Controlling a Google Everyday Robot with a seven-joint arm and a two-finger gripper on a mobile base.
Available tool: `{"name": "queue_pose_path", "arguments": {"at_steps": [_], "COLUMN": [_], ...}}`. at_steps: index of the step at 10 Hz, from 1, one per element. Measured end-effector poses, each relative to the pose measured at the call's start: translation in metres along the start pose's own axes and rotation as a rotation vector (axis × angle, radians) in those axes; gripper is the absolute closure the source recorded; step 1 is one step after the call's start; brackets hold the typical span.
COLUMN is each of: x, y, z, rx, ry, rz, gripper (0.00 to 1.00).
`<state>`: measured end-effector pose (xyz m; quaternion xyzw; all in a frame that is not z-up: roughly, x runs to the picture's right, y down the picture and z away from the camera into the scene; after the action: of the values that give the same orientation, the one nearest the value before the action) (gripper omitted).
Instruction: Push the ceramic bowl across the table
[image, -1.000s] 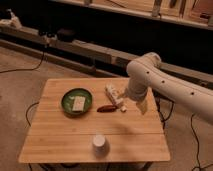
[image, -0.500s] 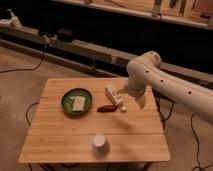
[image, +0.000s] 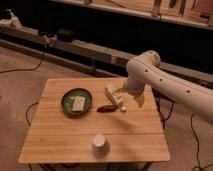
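Observation:
The ceramic bowl (image: 76, 102) is a round, shallow, dark green dish with a pale rectangular piece in it. It sits on the left half of the light wooden table (image: 60, 137). My white gripper (image: 114, 97) hangs well above the table, to the right of the bowl and a short gap from its rim. It is not touching the bowl. A small red object (image: 106, 108) lies on the table below the gripper, between it and the bowl's right side.
A small white cup (image: 98, 143) stands near the table's front edge. My white arm (image: 165, 82) reaches in from the right over the table's far right corner. Dark shelving and cables run behind the table.
The gripper stays at almost the same place above the red object. The arm's elbow has risen slightly. The bowl has not moved.

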<state>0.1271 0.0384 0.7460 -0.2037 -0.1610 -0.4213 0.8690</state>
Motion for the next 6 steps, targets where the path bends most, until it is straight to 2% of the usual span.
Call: {"name": "queue_pose_path", "arguments": {"at_steps": [3, 5, 6], "x": [0.029, 0.038, 0.040], "y": [-0.036, -0.053, -0.060], "z": [0.005, 0.010, 0.013], "rx": [0.092, 0.137, 0.148], "ry": [0.014, -0.016, -0.034], "rz": [-0.027, -0.036, -0.050], "gripper": [0.20, 0.20, 0.20]}}
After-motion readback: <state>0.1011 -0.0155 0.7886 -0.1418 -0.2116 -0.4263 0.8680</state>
